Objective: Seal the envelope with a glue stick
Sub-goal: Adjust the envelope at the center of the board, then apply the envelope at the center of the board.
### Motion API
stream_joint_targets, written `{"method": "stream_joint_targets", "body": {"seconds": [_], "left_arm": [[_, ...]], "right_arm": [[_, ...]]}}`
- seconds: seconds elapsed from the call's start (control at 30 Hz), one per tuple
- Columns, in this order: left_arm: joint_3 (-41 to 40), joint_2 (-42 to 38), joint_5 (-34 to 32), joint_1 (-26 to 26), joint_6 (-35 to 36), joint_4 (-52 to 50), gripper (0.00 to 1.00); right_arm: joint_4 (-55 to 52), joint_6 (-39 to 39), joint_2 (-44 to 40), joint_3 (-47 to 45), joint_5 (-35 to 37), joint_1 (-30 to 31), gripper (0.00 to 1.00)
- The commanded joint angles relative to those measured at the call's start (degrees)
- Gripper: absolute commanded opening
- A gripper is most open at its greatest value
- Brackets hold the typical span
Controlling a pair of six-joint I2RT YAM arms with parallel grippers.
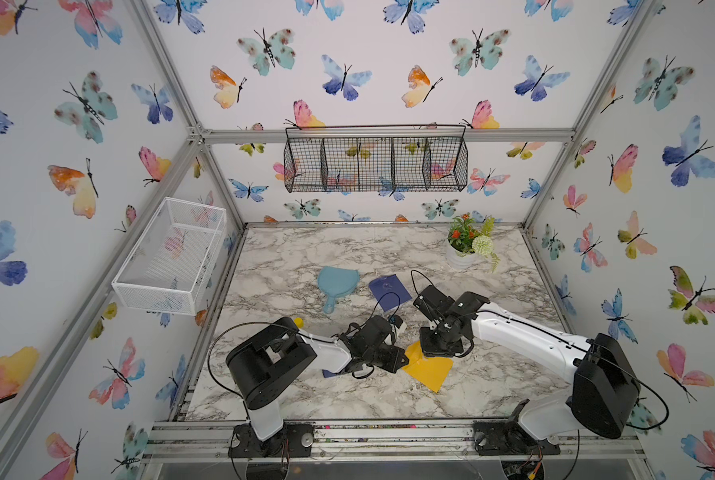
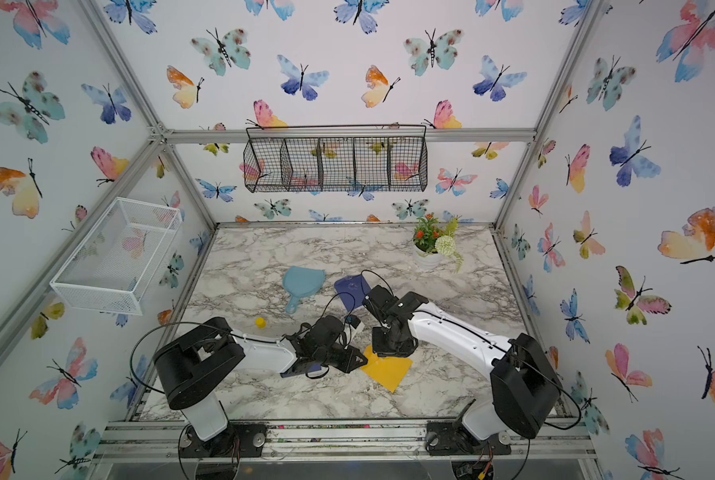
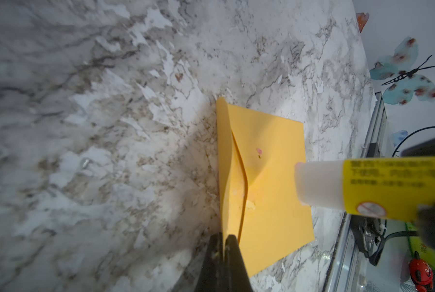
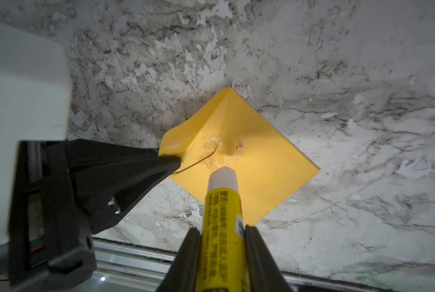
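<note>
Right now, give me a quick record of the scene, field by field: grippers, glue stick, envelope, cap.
left gripper: shut on the flap, holding it lifted
right gripper: shut on the glue stick
glue stick: uncapped, white tip aimed at the yellow envelope; contact unclear
yellow envelope: lying on the marble table, unsealed
yellow cap: on the table, beside the left arm

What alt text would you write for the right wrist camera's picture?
The right hand grips an uncapped yellow glue stick, its white tip aimed at a yellow envelope lying on the marble table. The left hand pinches the envelope's flap and holds it lifted.
</note>
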Motion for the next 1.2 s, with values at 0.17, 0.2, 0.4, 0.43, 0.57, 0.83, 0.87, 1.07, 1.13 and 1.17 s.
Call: {"method": "stream_joint_targets", "body": {"seconds": [0.17,0.2,0.4,0.43,0.57,0.83,0.87,1.07,1.13,1.17], "left_arm": [[0.29,3.41,3.84,1.05,-0.95,0.63,0.00],[0.20,3.29,3.80,1.04,-0.95,0.58,0.00],[0.22,3.36,3.89,1.26,-0.95,0.63,0.00],[0.24,3.42,3.96,1.26,-0.95,0.63,0.00],[0.20,3.33,4.00,1.26,-0.86,0.58,0.00],[0.52,3.61,4.60,1.25,-0.53,0.37,0.00],[0.55,3.60,4.61,1.22,-0.53,0.37,0.00],[0.94,3.87,4.85,1.24,-0.33,0.02,0.00],[0.99,3.99,4.85,1.17,-0.24,-0.06,0.00],[1.03,4.05,4.85,1.09,-0.20,-0.11,0.00]], "right_arm": [[3.14,3.39,2.08,-1.57,4.62,3.75,0.02],[3.34,3.41,2.28,-1.92,4.75,3.84,0.02],[4.00,3.22,3.31,-2.89,4.42,4.36,0.02],[3.77,3.21,3.57,-2.85,4.67,4.37,0.02],[3.69,2.35,4.24,-3.01,5.67,4.46,0.02],[4.91,-0.14,5.86,-2.93,6.20,4.46,0.02],[5.08,-0.38,5.99,-3.03,6.12,4.46,0.02],[5.10,-1.67,6.92,-2.94,7.34,4.46,0.02],[4.79,-1.80,7.38,-2.58,8.64,4.46,0.02],[4.75,-1.86,7.64,-2.54,9.28,4.46,0.02]]}}
